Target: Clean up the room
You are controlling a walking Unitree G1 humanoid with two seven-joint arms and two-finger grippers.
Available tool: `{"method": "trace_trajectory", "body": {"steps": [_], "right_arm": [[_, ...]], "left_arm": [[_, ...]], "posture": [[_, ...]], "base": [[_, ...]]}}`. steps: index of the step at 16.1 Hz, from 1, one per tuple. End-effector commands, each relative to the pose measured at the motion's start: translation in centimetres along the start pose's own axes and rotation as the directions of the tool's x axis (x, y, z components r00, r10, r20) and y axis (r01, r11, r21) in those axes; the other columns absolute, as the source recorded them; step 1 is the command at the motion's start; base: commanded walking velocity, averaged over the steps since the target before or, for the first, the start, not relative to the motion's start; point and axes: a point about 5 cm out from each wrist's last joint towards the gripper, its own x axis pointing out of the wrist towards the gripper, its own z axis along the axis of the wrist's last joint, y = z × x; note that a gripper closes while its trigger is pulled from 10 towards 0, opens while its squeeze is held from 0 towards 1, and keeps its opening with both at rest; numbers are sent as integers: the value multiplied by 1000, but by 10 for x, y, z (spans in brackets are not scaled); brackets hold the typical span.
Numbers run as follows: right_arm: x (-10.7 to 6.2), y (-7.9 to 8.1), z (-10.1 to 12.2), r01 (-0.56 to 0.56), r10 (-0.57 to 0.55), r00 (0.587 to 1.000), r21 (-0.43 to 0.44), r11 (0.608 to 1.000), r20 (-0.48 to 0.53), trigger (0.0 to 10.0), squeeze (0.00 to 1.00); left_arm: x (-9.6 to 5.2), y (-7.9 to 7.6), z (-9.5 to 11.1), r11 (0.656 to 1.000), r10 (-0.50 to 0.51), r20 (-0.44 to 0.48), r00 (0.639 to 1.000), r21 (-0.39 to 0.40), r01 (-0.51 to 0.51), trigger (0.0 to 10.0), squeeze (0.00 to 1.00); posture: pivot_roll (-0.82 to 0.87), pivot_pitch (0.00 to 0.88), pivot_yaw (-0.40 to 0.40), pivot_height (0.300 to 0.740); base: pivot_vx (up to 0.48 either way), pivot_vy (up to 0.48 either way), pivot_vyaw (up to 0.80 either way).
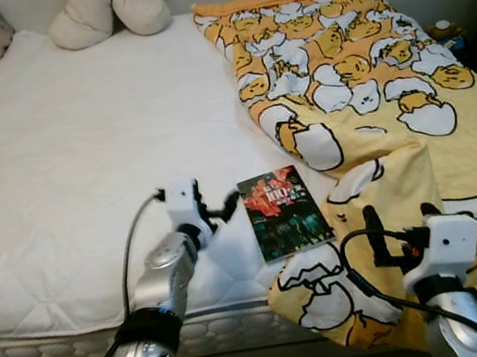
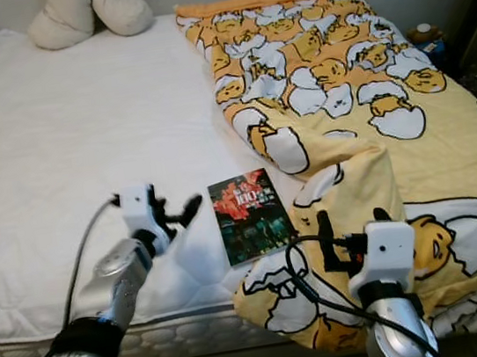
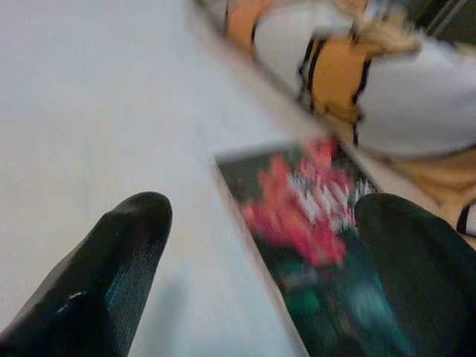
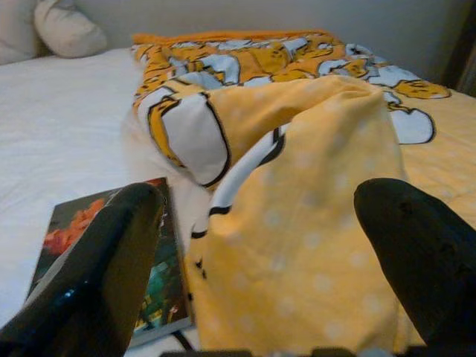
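Your left fingers spread open just beside the book on the bed, right fingers open above the blanket

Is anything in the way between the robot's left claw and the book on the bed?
Nothing visible. The left claw is open and sits just beside the book, with bare white bed sheet between them. The yellow blanket lies on the book's other side, next to its far edge, not in the claw's path.
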Motion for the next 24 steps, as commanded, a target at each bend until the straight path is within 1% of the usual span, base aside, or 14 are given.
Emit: {"method": "trace_trajectory", "body": {"steps": [1, 2, 3, 4, 5, 6, 9, 12, 14, 16, 18, 19, 20, 24], "right_arm": [[-3, 1, 5, -10, 10, 1000, -5, 1000, 4, 10000, 0], [-7, -1, 6, -7, 7, 1000, -10, 1000, -2, 10000, 0], [-10, -2, 6, -4, 4, 1000, -14, 1000, -6, 10000, 0], [-12, -2, 7, -4, 3, 1000, -18, 1000, -9, 10000, 0], [-14, -3, 8, -3, 3, 1000, -19, 1000, -9, 10000, 0], [-17, -4, 9, 2, -2, 1000, -22, 1000, -19, 10000, 0], [-23, 0, 10, -7, 6, 999, -23, 1000, -36, 10000, 0], [-28, -1, 9, -1, -1, 998, -25, 1000, -55, 10000, 0], [-29, -1, 9, 0, -1, 998, -24, 1000, -62, 10000, 0], [-29, -1, 9, -1, -1, 998, -24, 1000, -66, 10000, 0], [-28, -1, 9, -5, 3, 998, -27, 1000, -67, 10000, 0], [-27, -1, 9, -6, 4, 998, -28, 1000, -67, 10000, 0], [-27, -1, 9, -8, 6, 998, -29, 1000, -67, 10000, 0], [-26, 1, 10, -13, 11, 998, -28, 1000, -66, 10000, 0]], "left_arm": [[5, -12, -16, 997, -45, -80, 996, -66, 40, 10000, 0], [8, -23, -31, 992, -79, -136, 988, -112, 64, 10000, 0], [10, -32, -40, 986, -99, -169, 981, -153, 73, 10000, 0], [14, -42, -42, 973, -122, -171, 978, -216, 83, 10000, 0], [16, -47, -42, 967, -132, -169, 977, -238, 90, 10000, 0], [20, -58, -46, 968, -138, -188, 972, -235, 92, 10000, 0], [20, -65, -55, 979, -119, -224, 967, -189, 76, 10000, 0], [16, -58, -65, 983, -68, -257, 964, -181, 21, 10000, 0], [15, -59, -70, 978, -73, -266, 961, -208, 17, 10000, 0], [19, -70, -64, 964, -114, -228, 967, -261, 52, 10000, 0], [23, -80, -58, 958, -156, -198, 968, -267, 99, 10000, 0], [24, -83, -56, 958, -166, -194, 967, -264, 111, 3490, 0], [24, -86, -56, 955, -175, -189, 966, -270, 120, 0, 0], [25, -97, -56, 936, -223, -177, 959, -312, 161, 0, 0]], "posture": [[-233, 0, 8, 714], [-250, 0, 9, 714], [-271, 0, 11, 714], [-283, 10, 11, 714], [-286, 13, 11, 714], [-300, 27, 9, 714], [-325, 42, 11, 714], [-336, 53, 14, 714], [-340, 51, 14, 714], [-342, 45, 6, 714], [-343, 39, 3, 714], [-344, 34, 1, 714], [-344, 34, 1, 714], [-347, 23, -3, 714]], "base": [[0, 0, 0], [0, 0, 0], [0, 0, 0], [0, 0, 0], [0, 0, 0], [0, 0, 0], [0, 0, 0], [0, 0, 0], [0, 0, 0], [0, 0, 0], [0, 0, 0], [0, 0, 0], [0, 0, 0], [0, 0, 0]]}}
